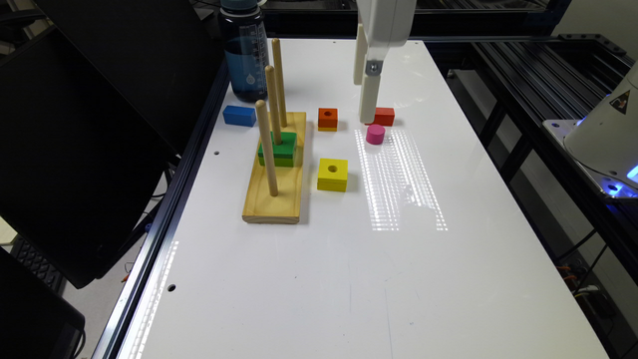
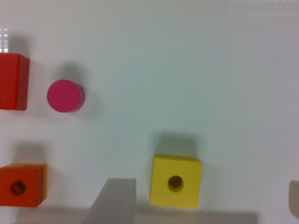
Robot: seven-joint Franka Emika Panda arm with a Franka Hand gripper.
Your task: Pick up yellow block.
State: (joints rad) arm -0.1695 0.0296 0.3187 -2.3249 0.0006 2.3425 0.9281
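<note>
- Currently pre-grasp: bright yellow square wooden block with round hole point(image 1: 332, 174) flat on white tabletop point(image 1: 349, 279), centre of exterior frame, just right of pale wooden peg base point(image 1: 275, 172); untouched, nothing lifted.
- Same block in wrist frame point(image 2: 176, 180), lower centre, hole facing up, sitting square.
- White gripper point(image 1: 366, 89) hanging from upper centre of exterior frame, high over far part of table, in the picture near red rectangular block point(image 1: 384, 116) and pink cylinder point(image 1: 375, 134); well apart from yellow block.
- Claw spread: one grey finger point(image 2: 114, 200) at lower edge of wrist frame, the other at far right edge point(image 2: 294, 198), yellow block between them in the picture; nothing pinched.
- Also noted: small orange holed block point(image 1: 327, 119) above yellow block in exterior frame; green holed block point(image 1: 278, 148) threaded on a peg; blue rectangular block point(image 1: 239, 115) and dark blue water bottle point(image 1: 245, 50) upper left.
- Done: nothing visible beyond open claw.
- Left, by judgement: travel toward frame centre, centre over yellow block, descend, close, lift.
- Watch: peg base just beside block; likely little room on that side.
</note>
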